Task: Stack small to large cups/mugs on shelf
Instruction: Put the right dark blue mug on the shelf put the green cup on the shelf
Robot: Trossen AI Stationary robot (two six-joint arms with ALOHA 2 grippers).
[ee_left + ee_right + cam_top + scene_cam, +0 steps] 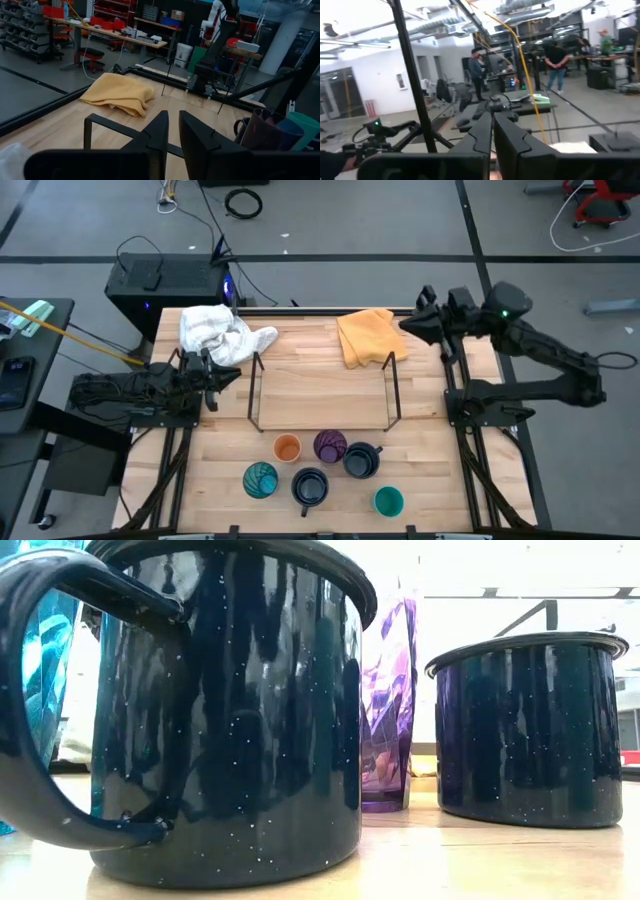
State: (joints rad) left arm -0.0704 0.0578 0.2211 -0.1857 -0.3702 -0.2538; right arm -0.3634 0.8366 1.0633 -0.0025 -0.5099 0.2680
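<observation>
While six vessels sit clustered at the near edge of the table (440,480), both arms hang back at its far half. The shelf (320,390), a light-wood board with thin black wire rails at each end, lies in the middle and carries nothing. Just in front of it stand the orange cup (287,448), the purple tumbler (330,446) and one navy mug (361,461); nearer the edge are the patterned teal tumbler (260,479), the second navy mug (310,486) and the small teal cup (388,501). None of them is nested in another.

The left gripper (222,372) hovers beside the shelf's left rail, close to a crumpled white cloth (218,332); its wrist camera shows the two fingers (160,135) almost together with only a narrow slit between them, holding nothing. The right gripper (408,323) is raised near the far right corner, next to a yellow cloth (367,335), its fingers (482,135) likewise drawn together and empty. People stand in the room beyond the table in the right wrist view.
</observation>
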